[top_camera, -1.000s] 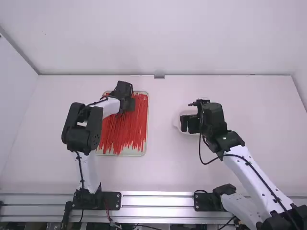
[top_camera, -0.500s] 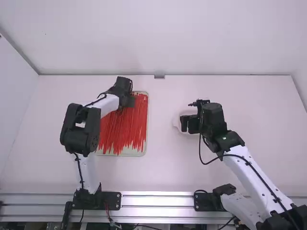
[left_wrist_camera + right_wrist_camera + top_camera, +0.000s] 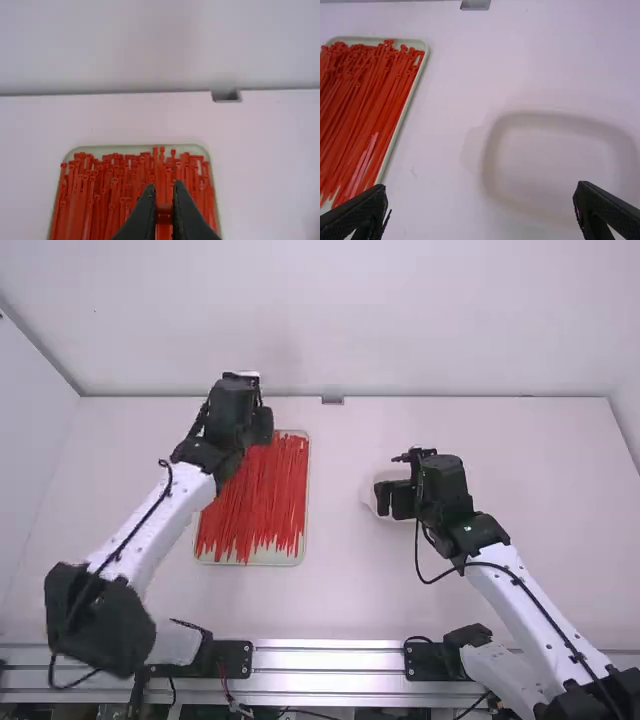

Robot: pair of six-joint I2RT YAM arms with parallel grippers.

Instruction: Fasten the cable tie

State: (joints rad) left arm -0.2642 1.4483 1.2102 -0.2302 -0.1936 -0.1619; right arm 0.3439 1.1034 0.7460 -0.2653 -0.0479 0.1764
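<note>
Over the tray's (image 3: 304,495) twelve-o'clock edge, the left gripper (image 3: 163,192) is nipped tight on one red cable tie (image 3: 163,216) above the pile (image 3: 255,502). Open table (image 3: 340,565) lies toward three o'clock. The right gripper (image 3: 480,220), fingers spread wide, hangs over the white tub (image 3: 550,160).
</note>
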